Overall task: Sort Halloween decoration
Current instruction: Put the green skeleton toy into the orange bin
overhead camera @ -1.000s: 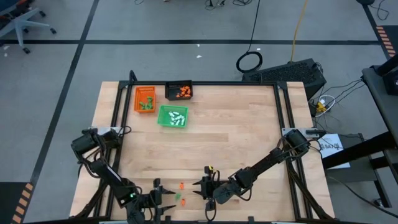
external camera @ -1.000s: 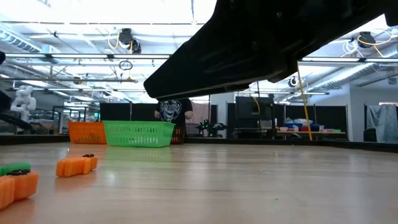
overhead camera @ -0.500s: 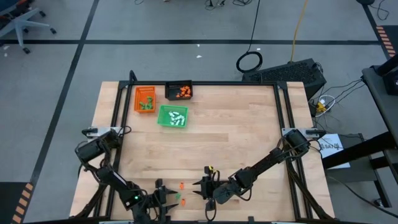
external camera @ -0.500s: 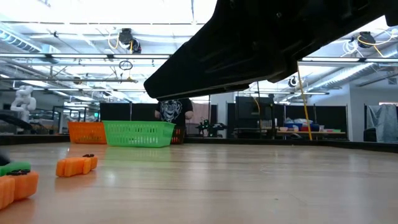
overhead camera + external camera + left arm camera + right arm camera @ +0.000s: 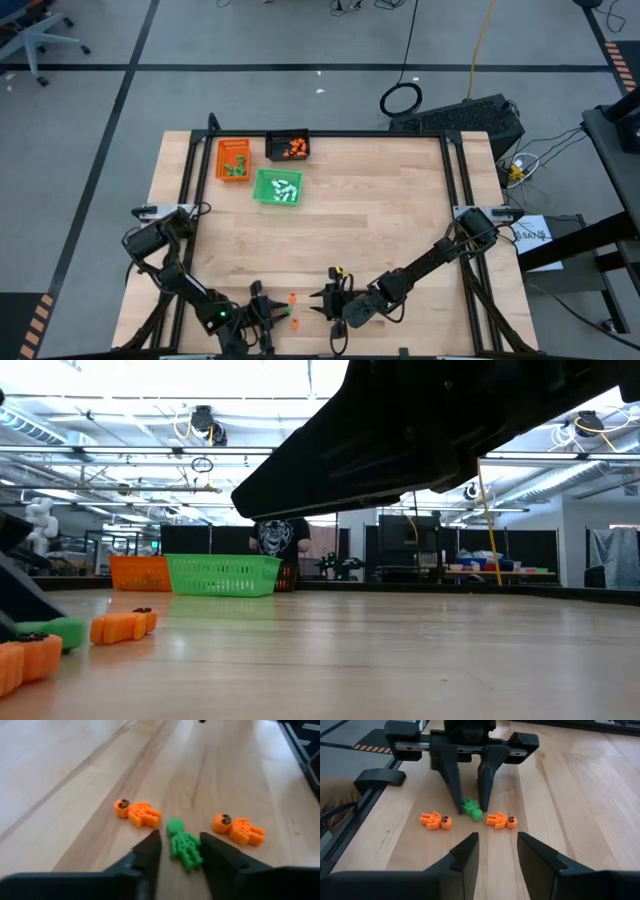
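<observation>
Most pieces sit in trays (image 5: 277,188) at 11 o'clock; left gripper (image 5: 181,851) straddles green skeleton (image 5: 183,843), jaws parted (grip not confirmed), two orange skeletons (image 5: 136,812) remain, right gripper (image 5: 497,851) released.

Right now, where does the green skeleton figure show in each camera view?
High view: green skeleton figure at the near edge, by the left pincer.
Low view: far left.
Left wrist view: between its fingers.
Right wrist view: centre.
Shared landmark: the two orange figures beside it.
</observation>
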### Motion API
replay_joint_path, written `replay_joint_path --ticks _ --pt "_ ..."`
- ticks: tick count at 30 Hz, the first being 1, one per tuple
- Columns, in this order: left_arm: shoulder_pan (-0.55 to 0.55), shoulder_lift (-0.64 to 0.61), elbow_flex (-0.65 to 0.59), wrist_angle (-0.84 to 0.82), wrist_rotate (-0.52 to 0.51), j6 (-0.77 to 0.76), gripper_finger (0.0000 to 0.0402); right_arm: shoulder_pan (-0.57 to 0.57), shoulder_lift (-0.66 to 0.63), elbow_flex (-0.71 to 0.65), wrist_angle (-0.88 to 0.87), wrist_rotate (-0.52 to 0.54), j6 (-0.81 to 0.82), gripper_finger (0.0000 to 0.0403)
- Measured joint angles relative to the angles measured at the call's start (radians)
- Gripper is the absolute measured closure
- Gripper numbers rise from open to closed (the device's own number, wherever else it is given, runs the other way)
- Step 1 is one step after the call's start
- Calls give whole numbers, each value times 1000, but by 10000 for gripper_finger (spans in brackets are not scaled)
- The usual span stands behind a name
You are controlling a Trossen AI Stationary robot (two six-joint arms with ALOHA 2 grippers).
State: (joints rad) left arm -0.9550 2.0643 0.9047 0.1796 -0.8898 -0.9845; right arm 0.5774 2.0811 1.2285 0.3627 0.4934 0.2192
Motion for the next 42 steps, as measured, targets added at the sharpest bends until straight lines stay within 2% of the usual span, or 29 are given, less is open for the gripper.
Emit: replay_joint_path --ticks 5,7,14,18,21,27,31,34,37,42 --pt "0 -8 -2 -37 7 -10 368 0 0 0 0 1 -3 284" --pt "0 -23 -2 -56 26 10 387 -2 0 0 -1 1 -4 284" --pt "-1 -139 -7 -225 76 146 380 -2 0 0 -18 2 -25 284" --pt "1 -244 -6 -352 41 329 380 -2 1 0 -38 1 -72 284" --pt "1 -324 -6 -412 14 517 380 -1 1 0 -52 1 -102 284" --pt "0 -455 -5 -431 -84 944 380 -3 1 0 -74 0 -96 284" --pt "3 -510 -5 -428 -125 1258 380 -12 1 0 -69 0 -75 284" --pt "14 -535 -5 -428 -157 1420 380 -17 1 0 -54 0 -74 284" --pt "33 -546 -5 -429 -182 1470 379 -20 1 0 -38 -3 -74 284" --pt "77 -558 -4 -462 -191 1466 379 -27 1 0 -31 -73 -70 284"
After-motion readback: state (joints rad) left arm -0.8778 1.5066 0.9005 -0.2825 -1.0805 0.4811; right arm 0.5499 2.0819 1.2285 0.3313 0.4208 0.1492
